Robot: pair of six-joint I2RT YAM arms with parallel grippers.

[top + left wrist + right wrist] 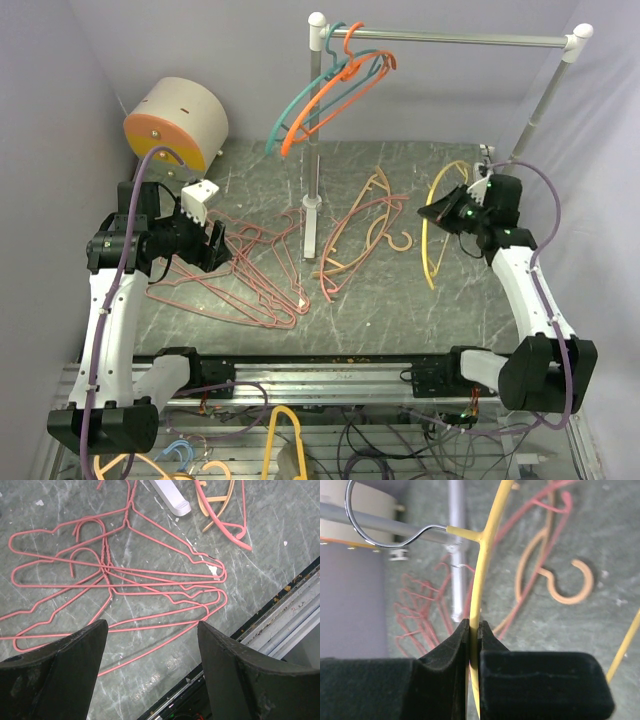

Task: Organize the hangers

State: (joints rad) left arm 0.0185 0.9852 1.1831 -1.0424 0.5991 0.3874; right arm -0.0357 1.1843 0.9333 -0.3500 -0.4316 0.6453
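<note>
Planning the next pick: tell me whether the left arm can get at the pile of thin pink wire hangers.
Probably yes: the left gripper hangs open right over the pink wire hangers, with nothing between them.

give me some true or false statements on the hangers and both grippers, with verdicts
1. The right gripper is shut on the yellow hanger. True.
2. The left gripper grips a pink wire hanger. False: it is open above the pink wire hangers, holding nothing.
3. A teal hanger and an orange hanger hang on the rail. True.
4. The peach hanger hangs on the rail. False: it lies on the table.
</note>
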